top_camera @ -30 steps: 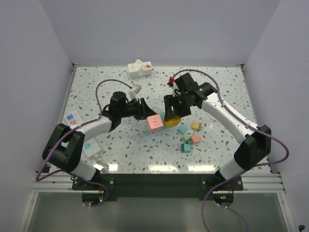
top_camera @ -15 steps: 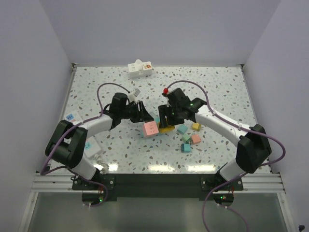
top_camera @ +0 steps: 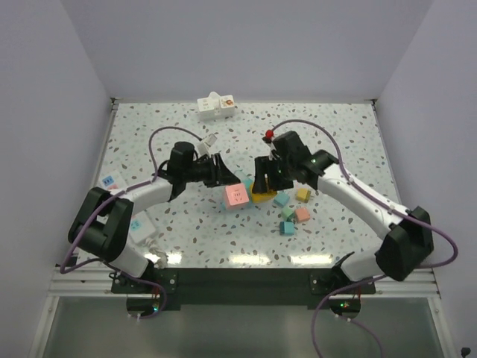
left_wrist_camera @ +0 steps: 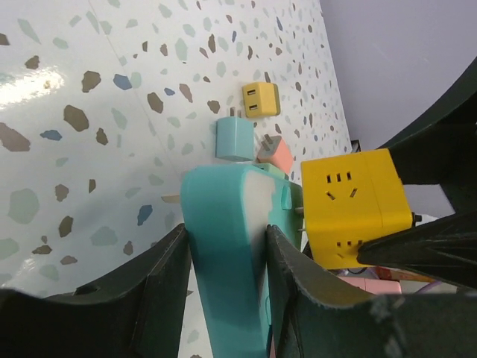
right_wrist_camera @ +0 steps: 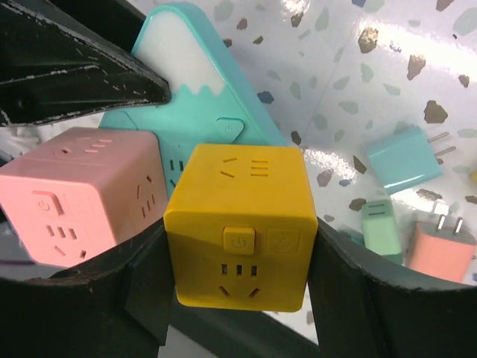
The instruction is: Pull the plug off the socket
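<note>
At the middle of the surface [top_camera: 343, 127], my left pincer [left_wrist_camera: 227, 257] clenches the teal socket strip [left_wrist_camera: 223, 216]; my right pincer [right_wrist_camera: 238, 287] clenches the yellow plug cube [right_wrist_camera: 238, 194]. Seemingly the pull-apart step; next, draw it straight rightward.

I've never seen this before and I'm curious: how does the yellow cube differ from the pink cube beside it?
The yellow cube is clamped between the right arm's fingers; the pink cube is not gripped. The yellow cube faces the right wrist camera squarely; the pink cube sits turned, to its left. Both are similar-sized socket cubes with a power button, sitting against the teal strip.
</note>
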Available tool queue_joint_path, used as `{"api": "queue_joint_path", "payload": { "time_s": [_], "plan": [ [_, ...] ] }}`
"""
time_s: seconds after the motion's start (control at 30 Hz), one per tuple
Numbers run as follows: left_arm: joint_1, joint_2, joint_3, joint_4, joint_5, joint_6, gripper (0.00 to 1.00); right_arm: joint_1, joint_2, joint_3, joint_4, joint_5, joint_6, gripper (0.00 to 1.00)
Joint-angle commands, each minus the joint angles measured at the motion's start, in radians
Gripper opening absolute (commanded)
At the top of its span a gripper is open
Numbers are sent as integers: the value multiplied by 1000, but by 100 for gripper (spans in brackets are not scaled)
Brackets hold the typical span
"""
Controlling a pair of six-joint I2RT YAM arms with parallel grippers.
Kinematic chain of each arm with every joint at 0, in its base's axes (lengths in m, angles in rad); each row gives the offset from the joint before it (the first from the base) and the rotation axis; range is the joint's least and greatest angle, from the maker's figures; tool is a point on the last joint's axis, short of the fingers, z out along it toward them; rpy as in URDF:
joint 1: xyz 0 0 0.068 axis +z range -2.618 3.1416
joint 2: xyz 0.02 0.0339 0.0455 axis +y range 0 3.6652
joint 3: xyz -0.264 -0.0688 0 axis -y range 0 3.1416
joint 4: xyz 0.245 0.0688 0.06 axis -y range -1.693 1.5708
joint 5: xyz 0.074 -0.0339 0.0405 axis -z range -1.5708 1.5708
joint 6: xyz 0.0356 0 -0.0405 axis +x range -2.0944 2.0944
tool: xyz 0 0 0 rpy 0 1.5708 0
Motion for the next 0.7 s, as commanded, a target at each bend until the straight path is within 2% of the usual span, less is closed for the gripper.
{"api": "queue_joint_path", "payload": {
  "time_s": [0.0, 0.07, 0.23, 0.33, 0.47, 0.57, 0.67],
  "plan": [
    [63, 18, -43, -80, -191, 123, 0, -78, 79, 306, -295, -178, -96, 0],
    [61, 12, -47, -87, -191, 134, 0, -130, 140, 418, -360, -250, -125, 0],
    [63, -14, -75, -89, -203, 134, 0, -167, 190, 545, -401, -228, -156, 0],
    [63, -22, -78, -89, -217, 121, 0, -166, 83, 415, -262, -173, -89, 0],
    [63, -14, -64, -92, -218, 112, 0, -149, -137, 86, 4, -116, -20, 0],
    [63, -7, -38, -95, -214, 103, 0, -146, -212, -13, 19, -85, -18, 0],
    [63, 4, -8, -100, -214, 94, 0, -147, -214, -20, -19, -60, -39, 0]
  ]
}}
